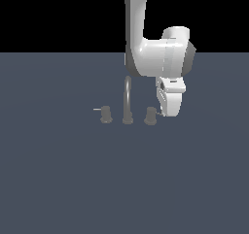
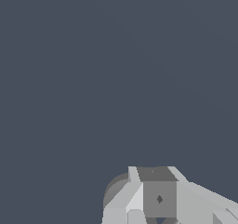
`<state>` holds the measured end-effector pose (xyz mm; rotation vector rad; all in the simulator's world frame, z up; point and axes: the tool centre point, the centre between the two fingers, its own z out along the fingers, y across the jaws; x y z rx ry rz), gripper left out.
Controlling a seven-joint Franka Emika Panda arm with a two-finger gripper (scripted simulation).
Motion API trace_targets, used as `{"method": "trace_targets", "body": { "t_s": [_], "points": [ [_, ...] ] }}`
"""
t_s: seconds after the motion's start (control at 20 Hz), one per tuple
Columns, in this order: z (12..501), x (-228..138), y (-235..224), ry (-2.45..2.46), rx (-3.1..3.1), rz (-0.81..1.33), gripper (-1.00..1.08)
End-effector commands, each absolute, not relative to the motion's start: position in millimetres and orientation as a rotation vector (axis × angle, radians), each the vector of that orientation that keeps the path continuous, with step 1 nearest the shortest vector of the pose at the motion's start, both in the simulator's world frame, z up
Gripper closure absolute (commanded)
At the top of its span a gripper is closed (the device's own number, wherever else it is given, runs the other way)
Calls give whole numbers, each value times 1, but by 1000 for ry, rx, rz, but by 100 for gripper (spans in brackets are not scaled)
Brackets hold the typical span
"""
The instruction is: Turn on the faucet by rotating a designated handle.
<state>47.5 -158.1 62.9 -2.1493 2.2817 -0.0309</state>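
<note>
Grey metal faucet (image 1: 128,102) sits mid-bench on the slate-blue bench (image 1: 58,179), well back from the near edge. Tall thin arched spout on a round base, one short knob either side.

Target handle (image 1: 151,115) is the knob on the exterior view's right of the spout, upright, just beside the base. I can only see a sliver of its lever rod poking right; the rest is hidden behind the arm's end. Twin knob (image 1: 105,115) is on the exterior view's left, with its thin rod sticking out leftward, clear of everything.

White arm (image 1: 160,51) drops in from the top of frame, elbows right, then hangs down. Gripper (image 1: 170,112) is low, just right of the handle, about at knob height and right at the lever rod. I can't tell if it touches the rod or the knob.

Fingers: I can't tell whether they're spread or closed. In the exterior view they merge into one pale block. The wrist view shows only bare bench and a grey-white blocky part of the hand (image 2: 158,197) at the frame edge; no faucet parts that I can make out there.
</note>
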Motion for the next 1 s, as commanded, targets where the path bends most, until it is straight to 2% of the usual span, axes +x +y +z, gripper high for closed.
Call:
{"method": "trace_targets", "body": {
  "t_s": [0.0,0.15,0.7,0.75,0.8,0.95],
  "points": [
    [63,34,-149,2279,-2160,-2,108],
    [63,36,-159,2291,-2147,-22,108],
    [63,13,-116,2282,-2159,-1,108],
    [63,13,-116,2282,-2159,-1,108],
    [63,13,-140,2316,-2129,-23,108],
    [63,18,-116,2303,-2141,-14,108]
  ]
}}
